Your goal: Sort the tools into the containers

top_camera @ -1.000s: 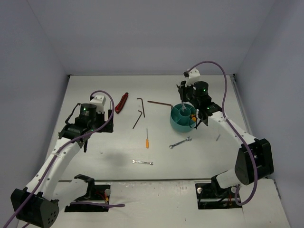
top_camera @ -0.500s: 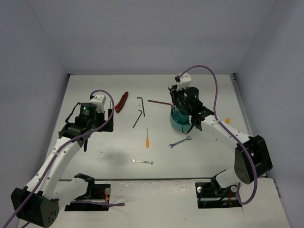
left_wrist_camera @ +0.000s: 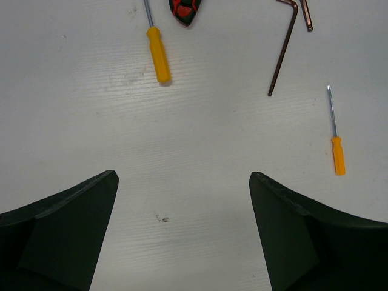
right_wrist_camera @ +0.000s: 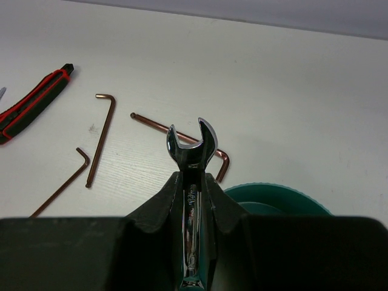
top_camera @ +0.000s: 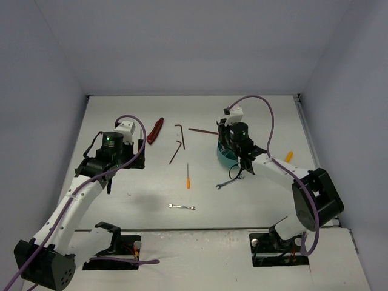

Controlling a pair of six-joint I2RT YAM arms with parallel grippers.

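Observation:
My right gripper [top_camera: 226, 138] is shut on a silver wrench [right_wrist_camera: 191, 151], whose open end sticks out past the fingertips [right_wrist_camera: 192, 182]. It hangs over the far-left rim of the teal tub [top_camera: 225, 156], which also shows in the right wrist view [right_wrist_camera: 273, 195]. My left gripper [top_camera: 134, 159] is open and empty above bare table [left_wrist_camera: 183, 230]. Loose on the table are two silver wrenches [top_camera: 230, 182] [top_camera: 182, 207], a thin orange screwdriver [top_camera: 188, 177], three hex keys [top_camera: 180, 134] [top_camera: 175, 151] [top_camera: 203, 130] and a red-and-black tool [top_camera: 155, 130]. The tape measure is not in view.
A second, thicker orange-handled screwdriver [left_wrist_camera: 157, 56] lies ahead of my left gripper, beside the tip of the red-and-black tool [left_wrist_camera: 183, 11]. A small orange object [top_camera: 288, 156] lies right of the tub. Grey walls enclose the table on three sides.
My right gripper has moved left with the wrench, from over the tub's middle to its far-left rim. The small orange object on the right is now uncovered. The left arm has not moved.

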